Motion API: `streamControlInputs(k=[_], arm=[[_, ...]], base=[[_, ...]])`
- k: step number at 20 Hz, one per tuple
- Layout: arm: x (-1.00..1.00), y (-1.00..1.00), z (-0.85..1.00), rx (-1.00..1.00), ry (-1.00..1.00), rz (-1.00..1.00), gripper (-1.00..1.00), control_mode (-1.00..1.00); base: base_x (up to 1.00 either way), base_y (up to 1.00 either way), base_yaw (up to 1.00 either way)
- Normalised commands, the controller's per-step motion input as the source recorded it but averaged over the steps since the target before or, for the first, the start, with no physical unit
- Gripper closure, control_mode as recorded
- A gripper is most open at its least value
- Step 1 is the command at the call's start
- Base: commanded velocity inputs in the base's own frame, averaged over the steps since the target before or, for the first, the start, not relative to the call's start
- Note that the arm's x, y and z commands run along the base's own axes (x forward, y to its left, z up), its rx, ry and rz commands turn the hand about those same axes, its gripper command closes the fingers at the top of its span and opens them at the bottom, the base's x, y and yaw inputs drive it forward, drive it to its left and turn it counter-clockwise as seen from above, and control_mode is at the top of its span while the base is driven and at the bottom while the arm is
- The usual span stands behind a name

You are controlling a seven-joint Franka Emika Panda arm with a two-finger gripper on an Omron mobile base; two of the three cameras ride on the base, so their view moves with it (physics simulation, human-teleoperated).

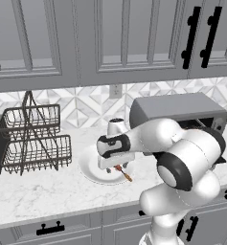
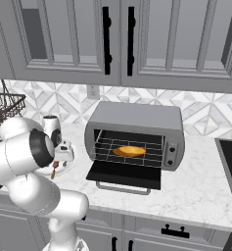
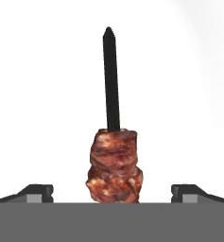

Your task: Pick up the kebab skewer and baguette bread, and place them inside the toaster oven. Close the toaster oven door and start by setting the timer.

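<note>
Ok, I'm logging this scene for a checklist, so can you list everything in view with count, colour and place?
kebab skewer: one, brown chunks on a dark stick, on the plate, between the open jaws
plate: one, white, on the counter left of the toaster oven
baguette bread: one, golden-orange, on the rack inside the toaster oven
toaster oven: one, grey, on the counter against the wall
toaster oven door: one, dark, folded down open
dish rack: one, dark wire, two tiers, left on the counter
robot arm: one, white, over the plate
gripper: one, white, low over the plate
</note>
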Motion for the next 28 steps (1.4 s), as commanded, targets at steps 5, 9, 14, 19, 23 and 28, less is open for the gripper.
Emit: streamControlInputs(k=[5, 9, 14, 19, 23, 28], arm=[[0.0, 0.0, 0.0, 0.0, 0.0, 0.0, 1.0, -1.0], [-0.16, 0.0, -0.01, 0.0, -0.01, 0.0, 1.0, -1.0], [-0.33, 0.01, 0.59, 0.0, -0.01, -0.03, 1.0, -1.0], [-0.4, -0.03, 1.0, 0.03, -0.04, -0.05, 1.0, -1.0], [-0.23, -0.33, 1.0, 0.05, 0.0, -0.1, 1.0, -1.0], [-0.34, -0.37, 0.89, 0.0, -0.03, -0.09, 1.0, -1.0]], base=[[0.0, 0.0, 0.0], [0.0, 0.0, 0.0], [0.0, 0.0, 0.0], [0.0, 0.0, 0.0], [0.0, 0.0, 0.0], [0.0, 0.0, 0.0]])
